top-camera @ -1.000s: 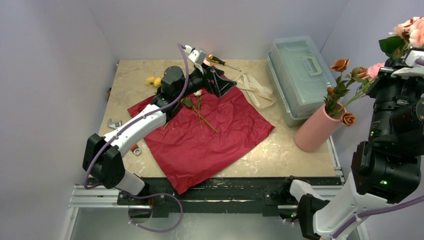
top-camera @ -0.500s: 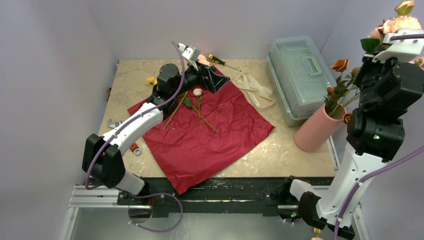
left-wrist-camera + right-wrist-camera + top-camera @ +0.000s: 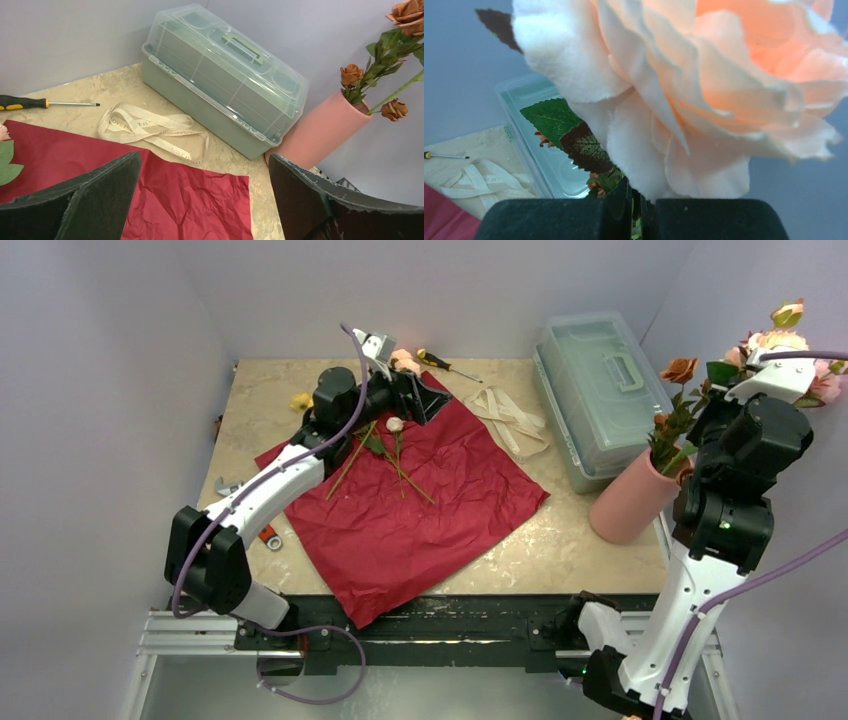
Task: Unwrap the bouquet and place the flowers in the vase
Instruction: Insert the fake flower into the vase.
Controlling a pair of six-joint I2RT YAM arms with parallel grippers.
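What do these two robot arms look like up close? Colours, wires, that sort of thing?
They match. The left arm and right arm are smooth white tubes linked by chunky black rounded joints, each trailing a purple cable. A small green light glows on the right arm. The left hand and right hand each have two flat, matte black fingers.

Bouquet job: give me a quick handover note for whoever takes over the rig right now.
Left gripper: open, empty, over the far edge of the red paper.
Right gripper: shut on a peach rose, held high by the vase.
Done: ribbon off, paper flat, orange roses in vase.
Left: drop in the peach rose, then the loose stems on the paper and the yellow flower.
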